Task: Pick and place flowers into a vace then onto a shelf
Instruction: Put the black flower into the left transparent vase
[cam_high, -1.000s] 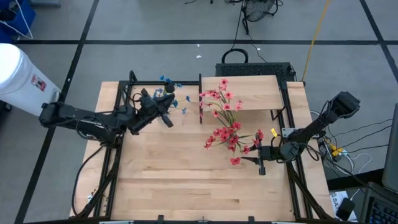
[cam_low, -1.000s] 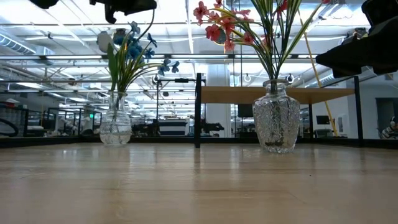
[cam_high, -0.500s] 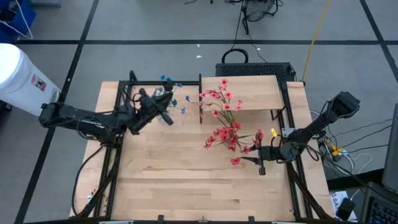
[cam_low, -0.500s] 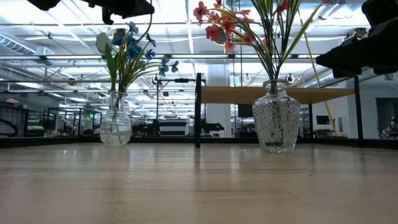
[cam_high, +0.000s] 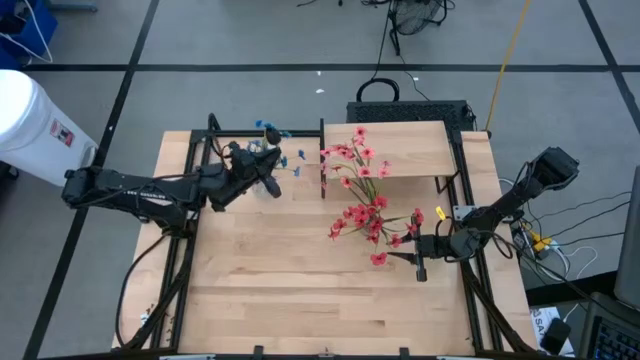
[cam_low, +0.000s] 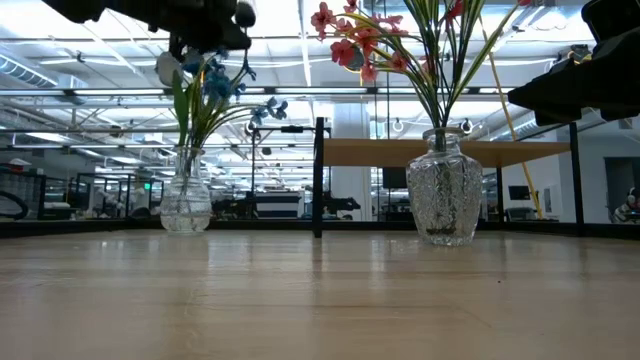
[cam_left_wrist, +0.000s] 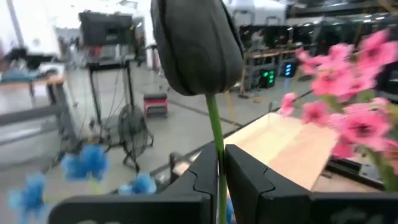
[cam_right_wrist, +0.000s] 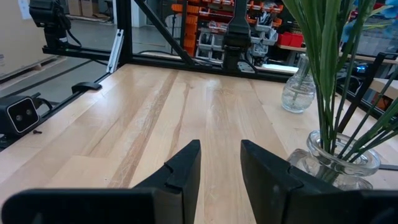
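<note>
A pale wooden table (cam_high: 300, 270) stood on a grey tiled floor, with a raised wooden shelf (cam_high: 415, 150) along its far edge and a dark upright panel (cam_high: 322, 160) at the shelf's left end. Two clear glass vases sat on the table: a small one (cam_low: 186, 200) at the far left holding blue flowers (cam_low: 215, 80), and a larger cut-glass one (cam_low: 443, 200) just in front of the shelf holding red-pink flowers (cam_high: 365, 205).

The left gripper (cam_left_wrist: 221, 177) hung above the small vase, its fingers (cam_left_wrist: 205, 177) nearly pressed together and pinching a thin green stem (cam_left_wrist: 215, 134) that ran up between them to a bud (cam_left_wrist: 196, 43), which looked dark in the wrist view. The right gripper (cam_right_wrist: 220, 163) sat low at the table's right side beside the larger vase, its fingers a little spread and holding nothing.
</note>
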